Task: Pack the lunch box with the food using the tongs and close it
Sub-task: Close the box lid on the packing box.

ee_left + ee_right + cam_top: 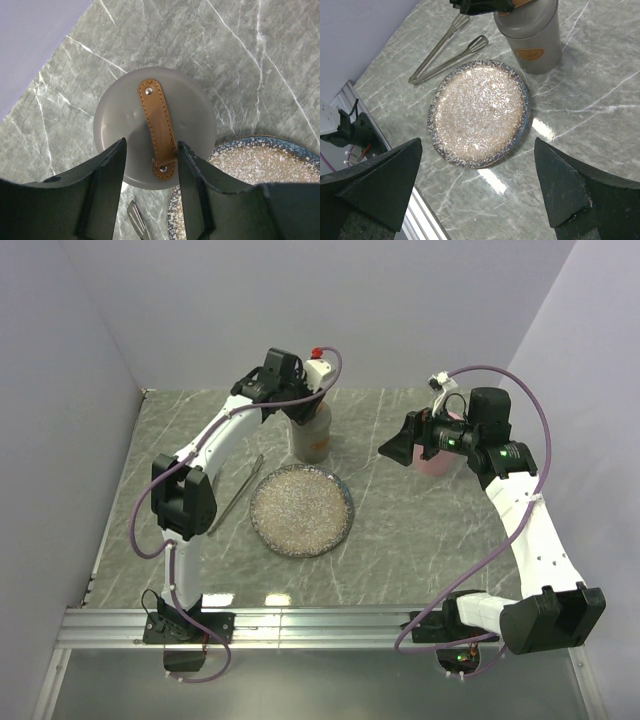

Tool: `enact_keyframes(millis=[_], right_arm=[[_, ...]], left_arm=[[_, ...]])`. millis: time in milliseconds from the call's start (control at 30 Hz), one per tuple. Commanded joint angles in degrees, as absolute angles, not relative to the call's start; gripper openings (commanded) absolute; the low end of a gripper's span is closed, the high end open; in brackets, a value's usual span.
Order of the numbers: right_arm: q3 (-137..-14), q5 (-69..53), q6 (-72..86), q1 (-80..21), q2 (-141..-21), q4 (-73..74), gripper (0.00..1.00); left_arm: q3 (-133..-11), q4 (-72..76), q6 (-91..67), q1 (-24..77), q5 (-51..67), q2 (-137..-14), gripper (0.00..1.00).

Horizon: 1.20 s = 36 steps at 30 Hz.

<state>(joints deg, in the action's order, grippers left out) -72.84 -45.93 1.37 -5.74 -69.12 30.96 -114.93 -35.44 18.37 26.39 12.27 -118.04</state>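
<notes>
You're at the closing step: your left gripper (150, 150) hangs half-open astride the strap (157, 125) of the lunch box (120, 115) near the bench's far edge, the right gripper (479, 150) gapes empty, the tongs (447, 60) lie unheld; next, pinch that strap and settle the lid shut.

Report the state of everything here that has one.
Grey cylindrical lunch box with tan leather strap, upright, lid on.
Speckled round plate, empty.
Thin grey metal tongs, lying on the table, unheld.
Left gripper, jaws open above the lunch box.
Right gripper, jaws wide open, empty.
</notes>
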Motion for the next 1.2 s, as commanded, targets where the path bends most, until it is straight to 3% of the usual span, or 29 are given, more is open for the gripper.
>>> enact_keyframes(millis=[0, 267, 700, 1167], right_arm=[[-72.95, -46.05, 0.53, -5.54, -67.50, 30.32, 1.00], [-73.12, -45.79, 0.53, -5.54, -67.76, 30.50, 1.00], [-72.95, -45.97, 0.53, -5.54, -67.59, 30.67, 1.00], [-72.51, -45.97, -0.97, -5.54, -67.24, 30.85, 1.00]], left_arm=[[-114.35, -35.77, 19.16, 26.89, 12.22, -117.69, 0.51], [-113.55, -34.89, 18.98, 27.33, 10.29, -117.51, 0.50], [-121.02, -37.26, 15.12, 27.33, 10.89, -119.62, 0.18], [-124.71, -38.85, 10.02, 24.70, 15.37, -122.08, 0.07]])
